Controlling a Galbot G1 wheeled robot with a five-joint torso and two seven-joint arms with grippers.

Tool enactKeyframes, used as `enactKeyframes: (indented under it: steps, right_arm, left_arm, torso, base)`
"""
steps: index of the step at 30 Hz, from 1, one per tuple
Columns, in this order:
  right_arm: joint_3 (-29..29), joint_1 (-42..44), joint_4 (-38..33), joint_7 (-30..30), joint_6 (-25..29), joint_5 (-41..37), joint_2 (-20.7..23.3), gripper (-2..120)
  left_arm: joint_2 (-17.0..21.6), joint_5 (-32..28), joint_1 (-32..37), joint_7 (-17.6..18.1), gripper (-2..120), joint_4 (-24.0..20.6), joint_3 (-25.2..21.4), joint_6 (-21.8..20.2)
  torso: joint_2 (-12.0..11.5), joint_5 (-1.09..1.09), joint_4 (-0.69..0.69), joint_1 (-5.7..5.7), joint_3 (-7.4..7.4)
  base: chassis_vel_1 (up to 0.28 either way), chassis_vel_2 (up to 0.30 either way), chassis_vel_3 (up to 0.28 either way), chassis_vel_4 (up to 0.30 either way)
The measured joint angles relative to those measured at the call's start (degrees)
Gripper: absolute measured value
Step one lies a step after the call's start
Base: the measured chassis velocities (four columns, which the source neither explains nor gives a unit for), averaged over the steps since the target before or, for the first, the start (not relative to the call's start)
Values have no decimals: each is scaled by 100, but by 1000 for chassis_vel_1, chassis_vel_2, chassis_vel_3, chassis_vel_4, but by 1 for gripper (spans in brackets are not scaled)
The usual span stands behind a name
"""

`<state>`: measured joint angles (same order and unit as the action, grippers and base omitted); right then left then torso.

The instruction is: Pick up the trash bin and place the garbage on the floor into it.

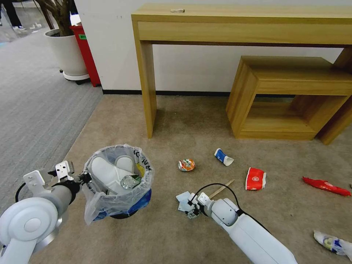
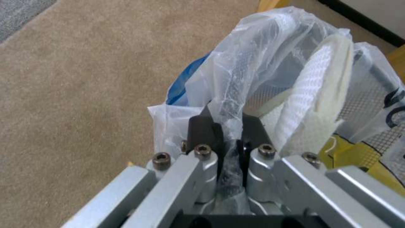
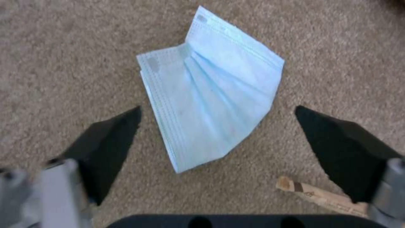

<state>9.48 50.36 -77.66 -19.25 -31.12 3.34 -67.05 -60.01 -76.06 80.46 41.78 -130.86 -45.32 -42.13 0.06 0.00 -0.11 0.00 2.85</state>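
- The right gripper [image 3: 217, 139] hangs low over the blue mask [image 3: 213, 91], fingers spread wide, one on each side of it and not yet touching; the mask lies flat on the carpet just right of the bin [image 1: 117, 179]
- To do this step well, I judge the fingers should come straight down until the tips press the carpet, then close across the mask's narrow folded end so the thin sheet bunches up instead of sliding out
- The wooden stick [image 3: 320, 196] lies just beside one finger and looks likely to be caught too; shifting slightly away from it would keep the pinch clean
- The left gripper [image 2: 230, 148] has its fingers pressed together on the bin's rim and plastic liner, holding the bin, which seems raised slightly off the carpet, though the underside is hard to see
- Inside the bin sit white slippers [image 1: 108, 170] and a crushed bottle [image 1: 130, 180]
- Beyond the bin to its right lie a can [image 1: 186, 165], a paper cup [image 1: 223, 157], a red and white cup [image 1: 255, 179], a red wrapper [image 1: 325, 186]
- Farther behind it stands a wooden table [image 1: 146, 73]; nothing blocks the short path from mask to bin
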Motion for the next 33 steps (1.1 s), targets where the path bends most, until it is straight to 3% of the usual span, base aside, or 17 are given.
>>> enactKeyframes:
  steps: [6, 8, 11, 16, 27, 33]
  right_arm:
    - [-22, -1, 20, -16, 3, 21, -4, 76]
    - [-50, -2, 97, -30, 34, 51, -19, 61]
    - [-65, -10, 154, -37, 53, 76, -22, 56]
    - [-79, -55, 312, -91, 99, 128, -52, 33]
    - [-76, -94, 394, -135, 165, 174, -87, 26]
    - [-125, -96, 363, -132, 232, 170, -31, 0]
  left_arm:
    - [-3, 12, -1, -15, 2, 13, 14, 0]
    - [-14, 22, -8, -30, 2, 16, 34, 0]
    - [-18, 25, -7, -35, 2, 17, 36, 0]
    - [-19, 32, 24, -52, 2, 16, 30, 0]
    - [-14, 55, 21, -57, 2, 12, 42, 0]
    - [-23, 108, 14, -84, 2, 41, 71, 0]
  torso:
    - [0, 0, 0, 0, 0]
    - [0, 0, 0, 0, 0]
    - [0, 0, 0, 0, 0]
    - [0, 0, 0, 0, 0]
    - [0, 0, 0, 0, 0]
    - [0, 0, 0, 0, 0]
  base:
    - [0, 0, 0, 0]
    - [0, 0, 0, 0]
    - [0, 0, 0, 0]
    - [0, 0, 0, 0]
    - [0, 0, 0, 0]
    - [0, 0, 0, 0]
